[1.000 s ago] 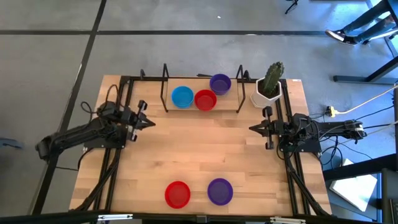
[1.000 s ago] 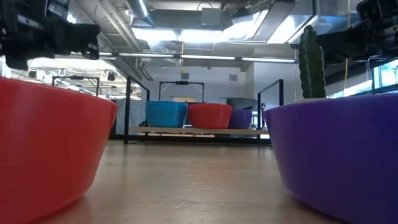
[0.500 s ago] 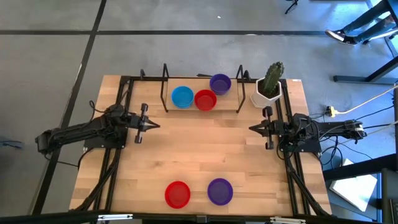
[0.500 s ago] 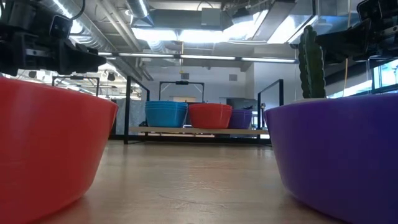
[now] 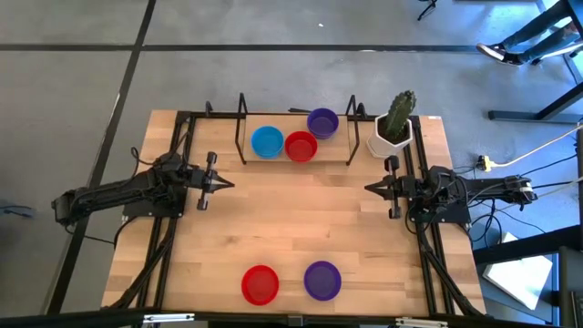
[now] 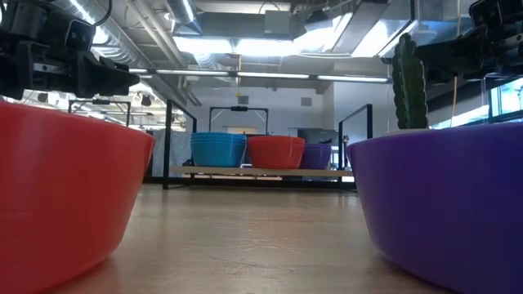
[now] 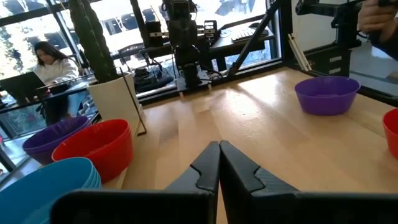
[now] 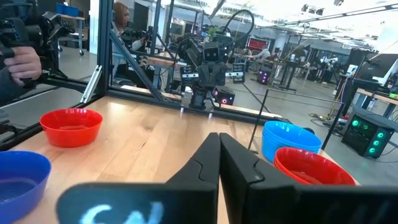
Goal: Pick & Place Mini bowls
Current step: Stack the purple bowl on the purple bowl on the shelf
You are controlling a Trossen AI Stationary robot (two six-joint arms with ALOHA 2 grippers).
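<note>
Two mini bowls stand on the table near its near edge: a red one [image 5: 260,284] and a purple one [image 5: 322,281]. A blue stack [image 5: 267,141], a red stack [image 5: 301,146] and a purple stack [image 5: 322,122] stand inside a black frame at the far edge. My left gripper [image 5: 223,184] hangs shut and empty over the left middle of the table. It points toward the table's right edge [image 7: 219,144]. My right gripper [image 5: 367,189] hangs shut and empty over the right middle and points toward the table's left edge [image 8: 219,135].
A white pot with a cactus [image 5: 393,130] stands at the far right corner, beside the black frame [image 5: 296,162]. Black rails [image 5: 173,228] run along both table sides. Bare wood lies between the grippers and the near bowls. A person's hand [image 8: 18,62] shows beyond the table.
My left gripper has gone a little toward the table's right edge and then held still. It stays shut and empty. The bowls have not moved.
</note>
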